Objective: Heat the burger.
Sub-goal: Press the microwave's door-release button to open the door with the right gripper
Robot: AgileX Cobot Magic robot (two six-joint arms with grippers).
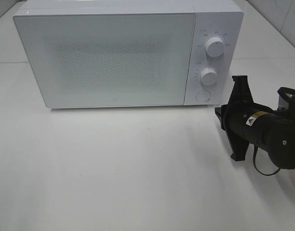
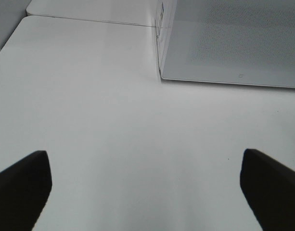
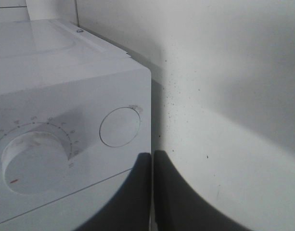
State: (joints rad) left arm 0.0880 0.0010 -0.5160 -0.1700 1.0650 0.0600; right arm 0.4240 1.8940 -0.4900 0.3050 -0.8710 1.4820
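Note:
The burger is out of view in all three views. The white microwave (image 1: 118,57) stands at the back of the table with its door closed; the frosted door hides what is inside. My right gripper (image 1: 218,113) is shut with nothing in it. It hovers just off the microwave's lower right corner, and in the right wrist view its closed fingertips (image 3: 152,192) point at the panel edge below the round door button (image 3: 119,126). My left gripper (image 2: 147,192) is open over bare table, left of the microwave (image 2: 229,43), and does not show in the exterior high view.
Two dials (image 1: 214,46) (image 1: 209,76) sit above the round button (image 1: 202,96) on the microwave's control panel. The white table (image 1: 113,168) stretches in front of the microwave. A seam between table tops runs behind it (image 2: 89,20).

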